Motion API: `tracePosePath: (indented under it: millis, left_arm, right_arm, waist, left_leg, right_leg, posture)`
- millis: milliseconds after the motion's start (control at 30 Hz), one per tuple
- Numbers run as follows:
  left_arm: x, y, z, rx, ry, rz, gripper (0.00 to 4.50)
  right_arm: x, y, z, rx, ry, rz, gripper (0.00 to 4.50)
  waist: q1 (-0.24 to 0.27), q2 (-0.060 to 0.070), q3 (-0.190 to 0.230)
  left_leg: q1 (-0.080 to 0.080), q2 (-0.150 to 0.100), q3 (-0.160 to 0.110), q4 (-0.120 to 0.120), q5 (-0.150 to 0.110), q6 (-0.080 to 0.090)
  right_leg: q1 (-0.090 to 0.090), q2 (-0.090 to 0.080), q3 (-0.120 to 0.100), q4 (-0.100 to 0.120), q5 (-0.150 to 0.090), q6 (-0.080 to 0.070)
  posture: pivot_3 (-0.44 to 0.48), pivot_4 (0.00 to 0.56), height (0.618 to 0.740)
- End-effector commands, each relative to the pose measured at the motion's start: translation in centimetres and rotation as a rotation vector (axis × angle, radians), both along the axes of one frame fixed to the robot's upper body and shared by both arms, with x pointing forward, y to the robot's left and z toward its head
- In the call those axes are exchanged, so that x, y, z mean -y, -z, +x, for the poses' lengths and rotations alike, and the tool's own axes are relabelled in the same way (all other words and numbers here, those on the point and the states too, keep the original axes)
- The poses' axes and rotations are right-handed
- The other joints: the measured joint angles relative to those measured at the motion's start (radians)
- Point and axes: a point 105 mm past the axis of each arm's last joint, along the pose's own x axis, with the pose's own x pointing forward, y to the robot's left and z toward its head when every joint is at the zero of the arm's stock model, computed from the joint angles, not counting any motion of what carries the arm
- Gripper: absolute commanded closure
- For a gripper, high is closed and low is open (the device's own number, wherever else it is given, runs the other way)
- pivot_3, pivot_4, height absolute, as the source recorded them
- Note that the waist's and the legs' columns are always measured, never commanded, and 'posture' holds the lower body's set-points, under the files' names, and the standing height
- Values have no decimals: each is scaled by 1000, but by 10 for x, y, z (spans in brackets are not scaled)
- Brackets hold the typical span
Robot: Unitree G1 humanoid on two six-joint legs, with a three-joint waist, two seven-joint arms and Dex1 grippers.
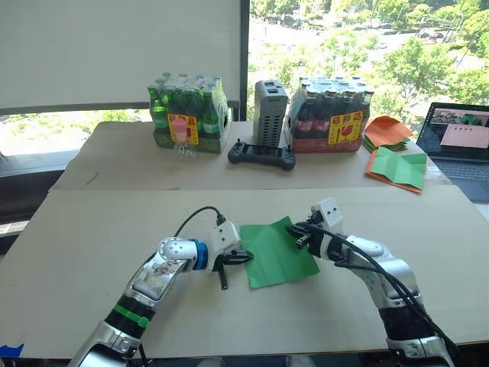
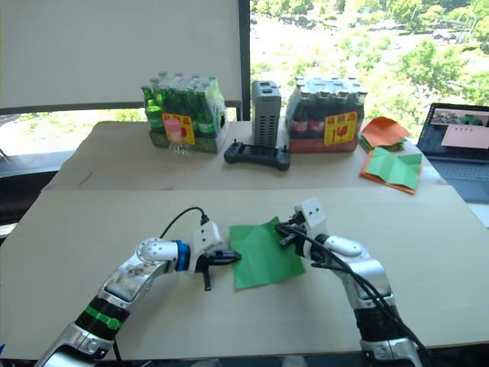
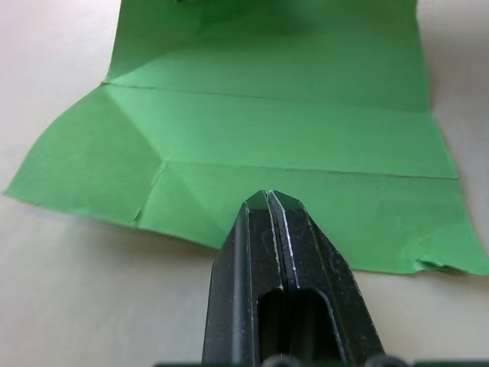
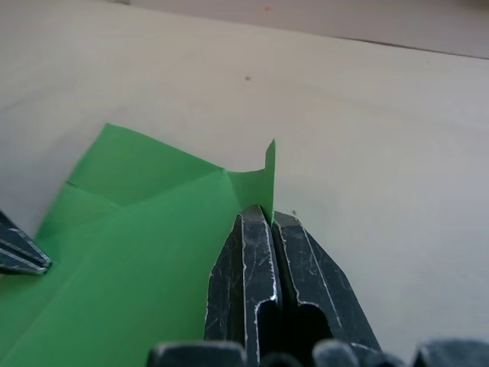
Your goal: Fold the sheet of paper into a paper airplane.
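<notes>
Right gripper (image 4: pixel 269 218) pinches creased sheet of paper (image 1: pixel 276 252)

Silver arms, black cables, scuffed black jaws, blue wrist ring

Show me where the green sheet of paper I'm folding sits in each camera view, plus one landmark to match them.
Left eye view: sheet of paper, low centre, between both grippers.
Right eye view: same sheet, low centre.
Left wrist view: sheet ahead of the left gripper.
Right wrist view: sheet, corner pinched by the right gripper.
Shared landmark: that raised pinched corner.
</notes>
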Motion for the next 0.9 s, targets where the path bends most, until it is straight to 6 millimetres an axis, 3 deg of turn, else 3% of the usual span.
tracePosePath:
  millis: [33, 200, 333, 533, 900]
  left_arm:
    - [-13, -13, 1, 19, -41, -12, 4500]
    - [-19, -20, -3, 7, -71, -35, 4500]
    - [-21, -23, -5, -5, -84, -48, 4500]
    - [-21, -26, -7, -14, -66, -34, 4500]
    - [-22, -15, -5, -27, -58, 12, 4500]
  right_arm:
    - [-11, -25, -16, 148, -5, 1, 4478]
    - [-20, -27, -32, 209, 101, 9, 4478]
    - [-37, -10, -49, 264, 29, -142, 4478]
    - [-42, 6, -52, 313, -43, -271, 4478]
    - [-47, 12, -52, 371, -201, -385, 4478]
  waist:
    - [-1, 0, 0]
    - [1, 0, 0]
    - [2, 0, 0]
    - [2, 0, 0]
    - [2, 0, 0]
  left_leg:
    - [-1, 0, 0, 0, 0, 0]
    - [-3, -1, 0, 0, 0, -1]
    - [-3, -1, 0, 0, 0, -1]
    - [-2, -1, 0, 0, 1, -1]
    - [-2, -1, 0, 0, 1, -1]
  right_leg:
    - [-2, 0, 0, 1, 0, 0]
    - [-4, 0, 0, 1, 0, 0]
    - [-4, 0, 0, 1, 0, 0]
    - [-3, 0, 0, 1, 0, 0]
    - [-3, 0, 0, 1, 0, 0]
  posture:
    - [0, 150, 678]
    - [0, 150, 678]
    - [0, 150, 678]
    - [0, 150, 678]
    - [0, 150, 678]
